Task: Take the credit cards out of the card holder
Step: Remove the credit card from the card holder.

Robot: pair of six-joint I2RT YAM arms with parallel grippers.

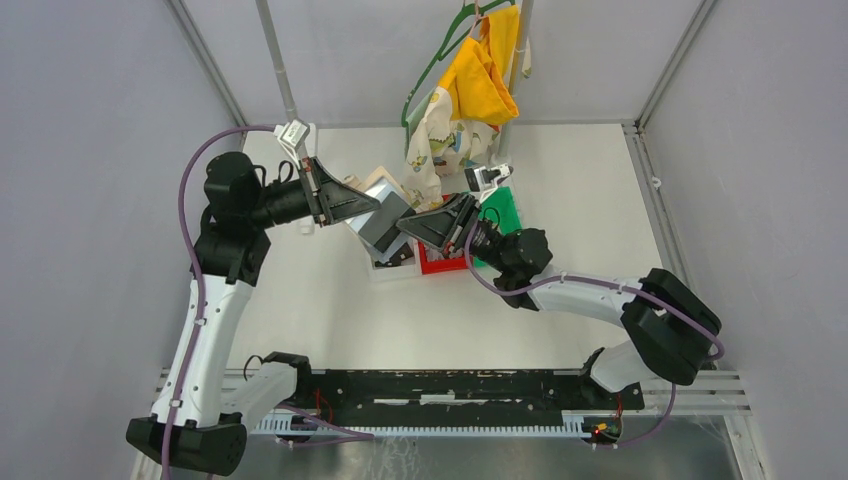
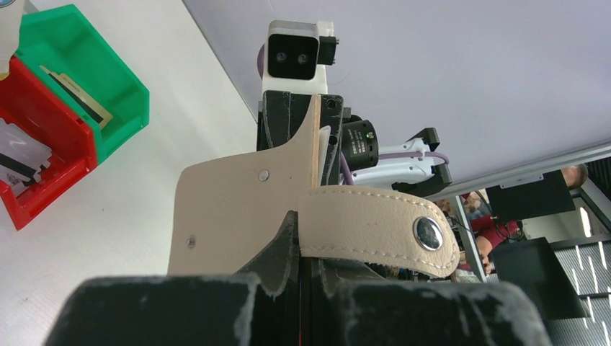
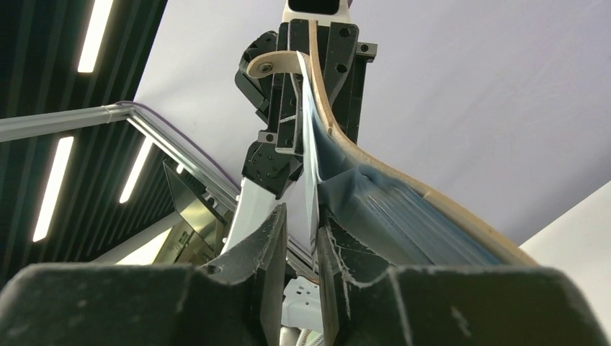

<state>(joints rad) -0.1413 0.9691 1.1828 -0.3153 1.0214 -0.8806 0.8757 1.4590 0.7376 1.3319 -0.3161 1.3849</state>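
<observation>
The card holder hangs in the air between the two arms, above the bins and well clear of the table. The left gripper has its jaws pressed together on the tan leather, just beside the strap with the round snap tab. Facing it, the right gripper stands at the holder's open side with its jaws narrowly parted. A thin pale sheet runs up through that gap, close against one finger; whether it is a card or a clear sleeve I cannot tell. Below, the red bin touches the green bin, and what looks like a pale credit card lies in the green one.
</observation>
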